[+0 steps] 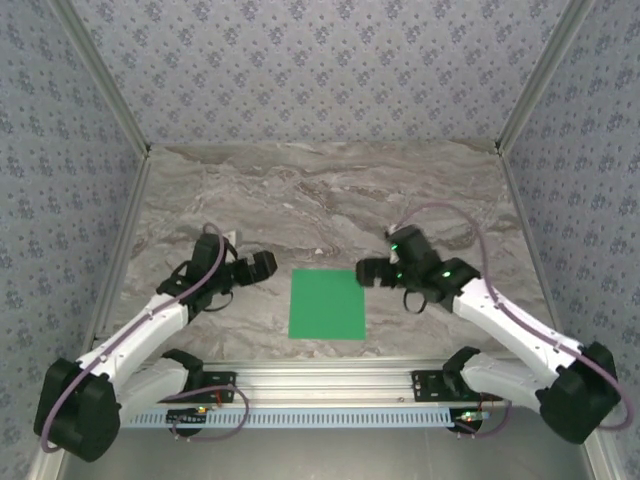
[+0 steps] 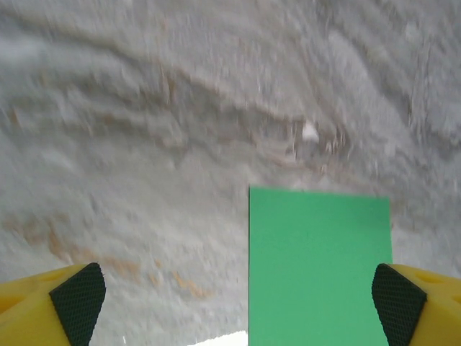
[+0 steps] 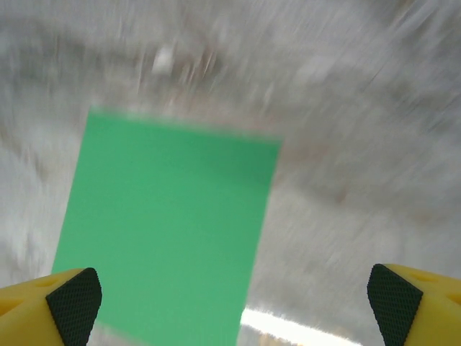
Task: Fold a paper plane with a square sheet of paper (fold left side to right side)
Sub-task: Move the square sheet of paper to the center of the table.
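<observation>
Lying flat on the marble table (image 1: 330,190), the square sheet of paper (image 1: 327,304) sits between the left gripper (image 1: 262,266) and the right gripper (image 1: 368,272), both wide open and holding nothing.

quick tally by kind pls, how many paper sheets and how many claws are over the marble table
green sheet of paper: 1, lying flat and unfolded
claws: 2, the left claw and the right claw, both open
total: 3
</observation>
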`<control>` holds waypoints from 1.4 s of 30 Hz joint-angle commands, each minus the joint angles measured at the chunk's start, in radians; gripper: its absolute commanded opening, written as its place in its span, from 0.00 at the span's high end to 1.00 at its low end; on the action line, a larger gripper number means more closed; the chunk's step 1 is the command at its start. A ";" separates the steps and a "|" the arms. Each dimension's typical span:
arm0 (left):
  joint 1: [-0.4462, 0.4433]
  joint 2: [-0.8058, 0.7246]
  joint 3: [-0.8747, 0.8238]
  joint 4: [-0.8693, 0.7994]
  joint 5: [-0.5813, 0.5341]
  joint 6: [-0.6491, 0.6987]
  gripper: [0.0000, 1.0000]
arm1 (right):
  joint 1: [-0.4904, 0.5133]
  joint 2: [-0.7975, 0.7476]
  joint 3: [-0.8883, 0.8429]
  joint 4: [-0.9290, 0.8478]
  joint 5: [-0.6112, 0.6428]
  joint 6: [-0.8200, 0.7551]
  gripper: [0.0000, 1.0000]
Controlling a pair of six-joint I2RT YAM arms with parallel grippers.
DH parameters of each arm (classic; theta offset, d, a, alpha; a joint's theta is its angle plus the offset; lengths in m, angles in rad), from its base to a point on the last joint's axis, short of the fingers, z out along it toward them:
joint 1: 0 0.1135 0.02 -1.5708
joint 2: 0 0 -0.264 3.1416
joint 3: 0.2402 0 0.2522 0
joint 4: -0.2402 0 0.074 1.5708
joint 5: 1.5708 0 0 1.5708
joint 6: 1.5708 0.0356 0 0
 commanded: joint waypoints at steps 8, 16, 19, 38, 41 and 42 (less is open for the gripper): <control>-0.018 -0.145 -0.037 -0.115 -0.049 -0.063 0.02 | 0.300 0.522 0.343 -0.211 0.104 0.106 0.00; -0.017 -0.274 -0.068 -0.202 -0.092 -0.063 0.02 | 0.237 0.754 0.447 -0.125 0.006 0.088 0.00; -0.016 -0.309 -0.074 -0.223 -0.106 -0.065 0.02 | 0.212 0.802 0.462 -0.101 -0.006 0.097 0.00; -0.017 -0.269 -0.024 -0.248 -0.135 -0.044 0.02 | -0.011 1.057 0.709 -0.133 0.015 -0.028 0.01; -0.016 -0.238 -0.014 -0.225 -0.093 -0.048 0.02 | -0.032 1.067 0.742 -0.116 -0.012 -0.050 0.02; -0.015 -0.224 -0.009 -0.213 -0.070 -0.050 0.02 | -0.032 1.059 0.751 -0.112 -0.019 -0.063 0.02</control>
